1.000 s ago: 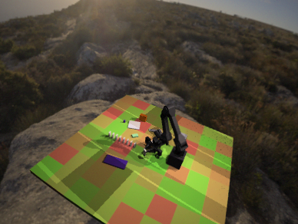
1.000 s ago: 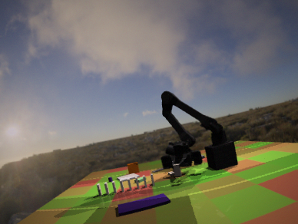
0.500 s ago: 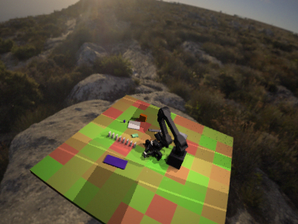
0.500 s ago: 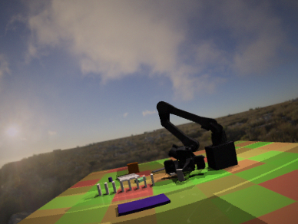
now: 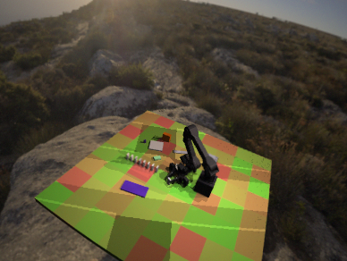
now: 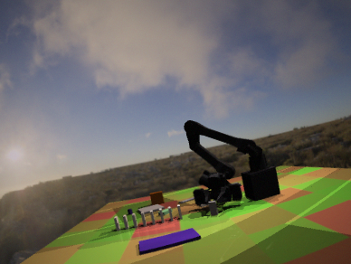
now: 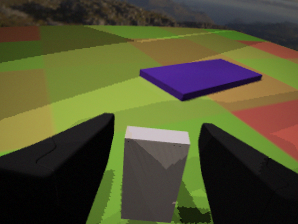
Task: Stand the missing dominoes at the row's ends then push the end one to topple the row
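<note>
Between spread claw [image 5: 170, 180] [image 6: 213, 209] [image 7: 157, 128] fingers, 1 domino [image 6: 213, 208] [image 7: 155, 177], untouched, upright, long axis near vertical.

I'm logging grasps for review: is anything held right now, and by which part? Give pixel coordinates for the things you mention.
Nothing is held: the gripper [image 5: 170, 180] [image 7: 157, 128] is open, with gaps on both sides of the domino [image 6: 213, 208] [image 7: 154, 177].

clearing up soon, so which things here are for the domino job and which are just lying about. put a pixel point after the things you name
For the job:
- domino row [image 5: 141, 163] [image 6: 152, 217]
- domino between the fingers [image 6: 213, 208]
- gripper [image 7: 157, 122]

Lying about:
- purple slab [image 5: 134, 189] [image 6: 169, 240] [image 7: 201, 78]
- orange block [image 5: 166, 137] [image 6: 156, 198]
- pale flat slab [image 5: 156, 145] [image 6: 150, 209]
</note>
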Controlling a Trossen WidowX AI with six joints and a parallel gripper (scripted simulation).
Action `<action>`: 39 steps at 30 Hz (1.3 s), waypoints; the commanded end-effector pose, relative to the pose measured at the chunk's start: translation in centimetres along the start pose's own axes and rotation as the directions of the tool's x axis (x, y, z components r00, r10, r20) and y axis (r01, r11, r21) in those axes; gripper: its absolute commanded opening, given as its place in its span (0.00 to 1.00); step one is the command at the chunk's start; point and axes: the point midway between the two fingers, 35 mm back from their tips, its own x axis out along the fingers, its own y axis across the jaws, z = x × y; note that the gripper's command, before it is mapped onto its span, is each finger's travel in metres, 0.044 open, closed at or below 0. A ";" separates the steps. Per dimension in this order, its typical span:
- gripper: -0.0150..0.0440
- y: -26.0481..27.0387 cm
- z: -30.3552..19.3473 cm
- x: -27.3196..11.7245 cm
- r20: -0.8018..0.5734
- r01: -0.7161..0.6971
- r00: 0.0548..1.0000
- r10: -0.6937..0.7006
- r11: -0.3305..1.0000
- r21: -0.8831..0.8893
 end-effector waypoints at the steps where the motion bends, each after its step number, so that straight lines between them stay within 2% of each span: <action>1: 0.70 0.0 -0.1 0.0 -0.004 0.002 1.000 -0.002 1.000 0.003; 8: 1.00 0.0 -0.1 0.0 -0.004 0.002 1.000 -0.002 1.000 0.003; 12: 1.00 -0.1 0.4 0.0 -0.004 0.002 1.000 -0.002 1.000 0.002; 19: 1.00 -0.1 4.6 -0.4 0.000 0.000 1.000 0.000 1.000 -0.001; 24: 1.00 -0.1 4.6 -0.1 -0.022 -0.004 1.000 0.004 1.000 0.020; 27: 1.00 -0.7 3.2 1.1 -0.137 -0.010 0.990 0.023 0.995 0.097; 31: 1.00 -1.7 1.1 3.5 -0.403 0.006 0.912 0.081 0.977 0.211; 35: 1.00 -2.1 1.0 5.1 -0.611 0.027 0.782 0.125 0.972 0.232; 39: 1.00 -1.8 2.6 5.3 -0.828 0.055 0.546 0.128 0.981 0.189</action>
